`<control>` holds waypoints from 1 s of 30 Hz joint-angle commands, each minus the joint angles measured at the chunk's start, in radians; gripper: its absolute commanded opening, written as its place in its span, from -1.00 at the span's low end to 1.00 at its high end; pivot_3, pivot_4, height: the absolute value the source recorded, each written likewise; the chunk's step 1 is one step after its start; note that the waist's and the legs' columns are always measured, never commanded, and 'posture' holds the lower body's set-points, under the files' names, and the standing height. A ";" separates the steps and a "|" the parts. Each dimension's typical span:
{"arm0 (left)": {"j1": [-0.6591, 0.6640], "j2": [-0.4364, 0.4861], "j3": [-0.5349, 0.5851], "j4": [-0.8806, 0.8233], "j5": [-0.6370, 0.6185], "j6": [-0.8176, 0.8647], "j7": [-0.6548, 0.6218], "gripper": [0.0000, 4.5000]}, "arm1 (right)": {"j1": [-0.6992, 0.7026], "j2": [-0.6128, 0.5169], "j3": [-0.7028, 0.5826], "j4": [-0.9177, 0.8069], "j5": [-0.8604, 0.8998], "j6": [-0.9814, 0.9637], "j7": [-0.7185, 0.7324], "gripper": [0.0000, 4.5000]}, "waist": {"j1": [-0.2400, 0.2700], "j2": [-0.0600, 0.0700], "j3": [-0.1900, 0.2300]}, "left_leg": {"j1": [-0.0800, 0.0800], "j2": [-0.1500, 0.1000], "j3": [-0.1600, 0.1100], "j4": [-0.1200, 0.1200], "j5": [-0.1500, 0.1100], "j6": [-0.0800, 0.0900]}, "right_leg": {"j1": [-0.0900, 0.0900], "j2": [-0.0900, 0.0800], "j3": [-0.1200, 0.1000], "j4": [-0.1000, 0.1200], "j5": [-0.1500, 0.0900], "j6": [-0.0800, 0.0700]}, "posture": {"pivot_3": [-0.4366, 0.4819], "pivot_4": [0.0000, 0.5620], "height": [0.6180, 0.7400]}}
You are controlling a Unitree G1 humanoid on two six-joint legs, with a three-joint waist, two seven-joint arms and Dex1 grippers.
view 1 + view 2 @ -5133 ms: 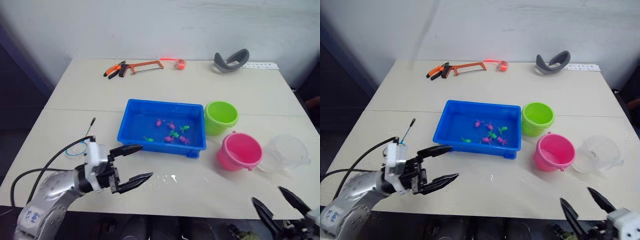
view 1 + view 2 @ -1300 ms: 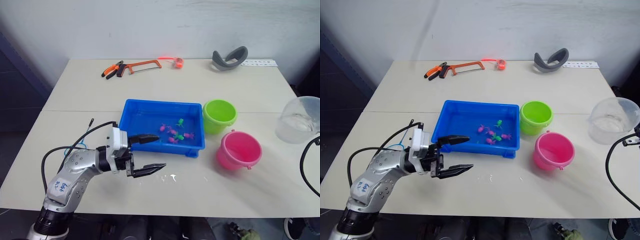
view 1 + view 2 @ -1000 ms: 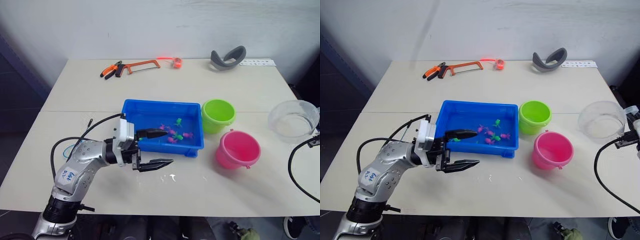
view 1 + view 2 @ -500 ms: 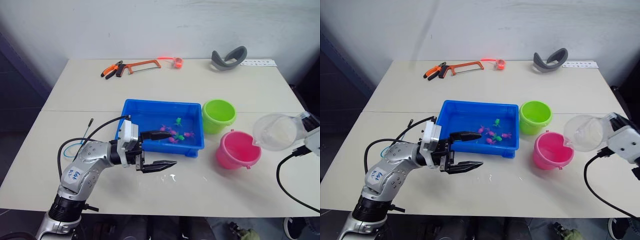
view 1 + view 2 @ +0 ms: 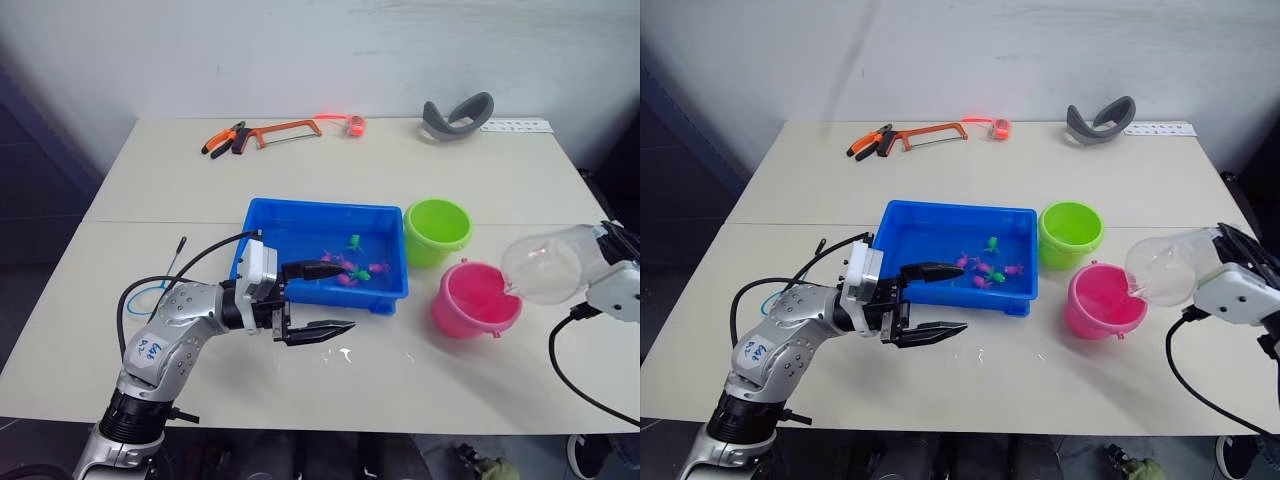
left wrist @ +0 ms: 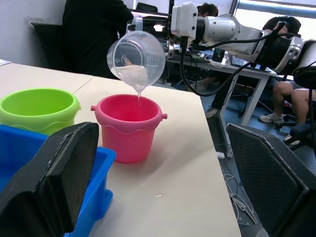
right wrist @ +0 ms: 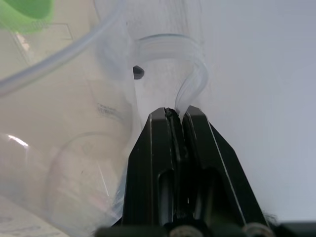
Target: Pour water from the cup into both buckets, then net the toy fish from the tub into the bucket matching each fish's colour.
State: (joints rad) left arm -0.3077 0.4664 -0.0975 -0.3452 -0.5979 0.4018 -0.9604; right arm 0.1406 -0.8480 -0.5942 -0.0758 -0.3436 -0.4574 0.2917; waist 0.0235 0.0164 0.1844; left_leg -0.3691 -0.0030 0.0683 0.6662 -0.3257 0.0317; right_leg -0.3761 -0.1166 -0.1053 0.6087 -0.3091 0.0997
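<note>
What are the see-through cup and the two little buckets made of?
The cup looks like thin clear plastic: you can see the water through its wall. The pink bucket and green bucket look like moulded plastic, matte and evenly coloured, with smooth rolled rims. None looks like glass or metal.

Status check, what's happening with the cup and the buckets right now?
Right gripper shut on cup handle, pouring into pink bucket. Left gripper open by tub. Nothing blocking.

Clear cup (image 5: 553, 268), pink bucket (image 5: 476, 299), lime bucket (image 5: 439, 231), blue tub (image 5: 322, 254).
</note>
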 commanded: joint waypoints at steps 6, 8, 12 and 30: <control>-0.010 -0.003 0.009 -0.021 -0.002 -0.013 0.005 1.00 | -0.007 -0.010 -0.002 0.010 -0.039 -0.043 -0.074 -0.96 | 0.000 0.000 0.000 | 0.000 0.000 0.000 0.000 0.000 0.000 | 0.000 0.000 0.000 0.000 0.000 0.000 | -0.05 -0.47 1.00; -0.009 -0.003 0.009 -0.022 -0.002 -0.013 0.006 1.00 | -0.002 -0.012 -0.001 0.022 -0.046 -0.058 -0.086 -0.96 | 0.001 0.000 0.000 | 0.000 0.000 0.000 0.000 0.000 0.000 | 0.000 0.000 0.000 0.000 0.000 0.000 | -0.05 -0.47 1.00; -0.006 -0.001 0.010 -0.024 -0.002 -0.013 0.008 1.00 | 0.001 -0.011 -0.001 0.045 -0.040 -0.072 -0.098 -0.96 | 0.000 0.000 0.000 | 0.000 0.000 0.000 0.000 0.000 0.000 | 0.000 0.000 0.000 0.000 0.000 0.000 | -0.05 -0.47 1.00; 0.009 0.008 0.102 -0.006 -0.055 0.022 0.044 1.00 | -0.099 0.135 -0.061 0.004 0.740 0.393 0.151 -0.96 | -0.001 -0.001 0.000 | 0.000 0.001 -0.001 0.000 0.001 0.000 | 0.001 0.000 0.000 0.002 0.000 0.000 | -0.05 -0.47 1.00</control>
State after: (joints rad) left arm -0.2957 0.4746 -0.0294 -0.3407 -0.6241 0.4186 -0.9281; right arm 0.0570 -0.7100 -0.5996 -0.0100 0.2859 -0.1277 0.4221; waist 0.0228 0.0156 0.1849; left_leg -0.3689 -0.0021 0.0669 0.6664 -0.3249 0.0321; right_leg -0.3755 -0.1171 -0.1057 0.6113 -0.3090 0.0996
